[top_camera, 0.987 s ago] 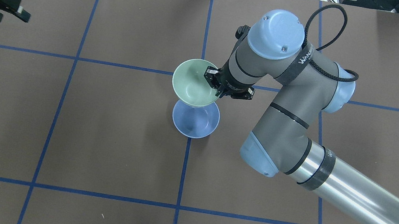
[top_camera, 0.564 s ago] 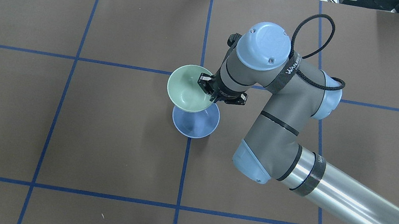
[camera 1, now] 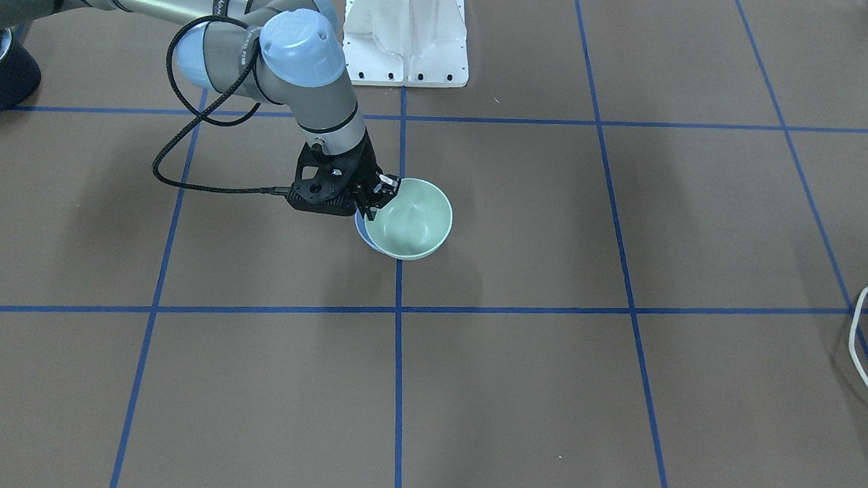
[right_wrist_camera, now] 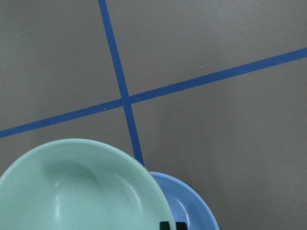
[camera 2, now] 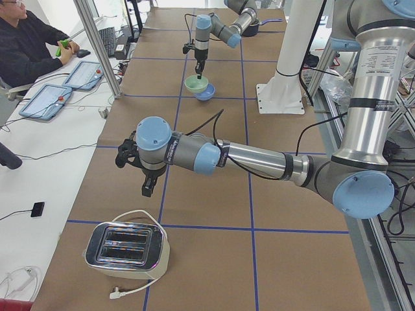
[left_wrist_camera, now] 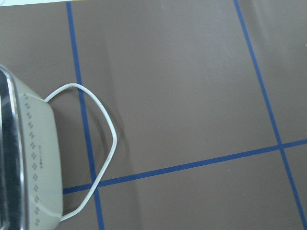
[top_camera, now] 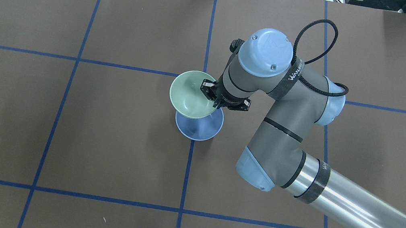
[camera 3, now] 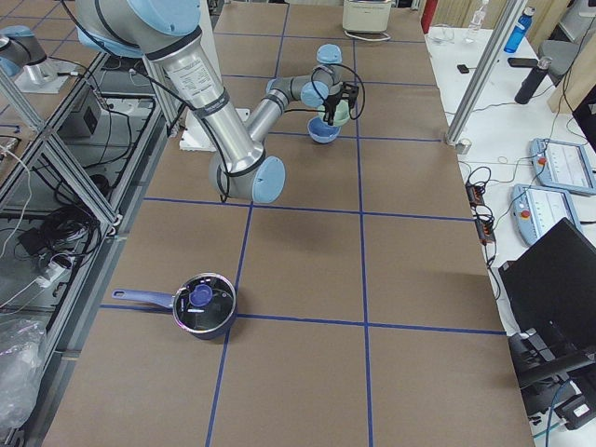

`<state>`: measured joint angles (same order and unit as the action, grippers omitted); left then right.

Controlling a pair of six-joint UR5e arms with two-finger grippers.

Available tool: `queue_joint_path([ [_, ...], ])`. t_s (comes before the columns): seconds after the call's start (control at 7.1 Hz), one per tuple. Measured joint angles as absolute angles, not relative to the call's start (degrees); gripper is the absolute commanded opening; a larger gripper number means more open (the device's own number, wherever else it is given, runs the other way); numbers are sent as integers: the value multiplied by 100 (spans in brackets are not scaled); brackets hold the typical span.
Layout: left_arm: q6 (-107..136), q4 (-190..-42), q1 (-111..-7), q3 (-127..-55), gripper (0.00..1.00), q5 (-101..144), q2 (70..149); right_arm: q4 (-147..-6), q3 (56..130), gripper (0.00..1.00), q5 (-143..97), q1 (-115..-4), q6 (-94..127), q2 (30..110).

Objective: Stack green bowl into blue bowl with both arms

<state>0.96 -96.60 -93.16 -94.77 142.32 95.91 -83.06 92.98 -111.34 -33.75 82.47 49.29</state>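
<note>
The green bowl point(top_camera: 190, 92) hangs slightly tilted from my right gripper point(top_camera: 216, 102), which is shut on its rim. It overlaps the far part of the blue bowl point(top_camera: 198, 126), which sits on the table on a blue tape line. In the front-facing view the green bowl point(camera 1: 413, 218) covers all but a sliver of the blue bowl point(camera 1: 361, 233). The right wrist view shows the green bowl point(right_wrist_camera: 81, 189) over the blue bowl point(right_wrist_camera: 192, 206). My left gripper point(camera 2: 148, 188) shows only in the exterior left view, above the table near a toaster. I cannot tell whether it is open or shut.
A silver toaster point(camera 2: 126, 249) with a white cord point(left_wrist_camera: 98, 158) stands at the table's left end. A dark pot with a lid point(camera 3: 200, 304) sits at the right end. The white base post point(camera 1: 407, 33) stands behind the bowls.
My right arm has carried the green bowl a little nearer, so that it overlaps the blue bowl more. My left gripper has drawn out of the overhead view at the left.
</note>
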Motion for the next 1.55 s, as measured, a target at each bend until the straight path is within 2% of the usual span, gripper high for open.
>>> queue_joint_path([
  [1.55, 35, -9641, -9348, -9334, 98, 14154, 9575, -8284, 9732, 0, -10767, -2877, 8275, 5501],
])
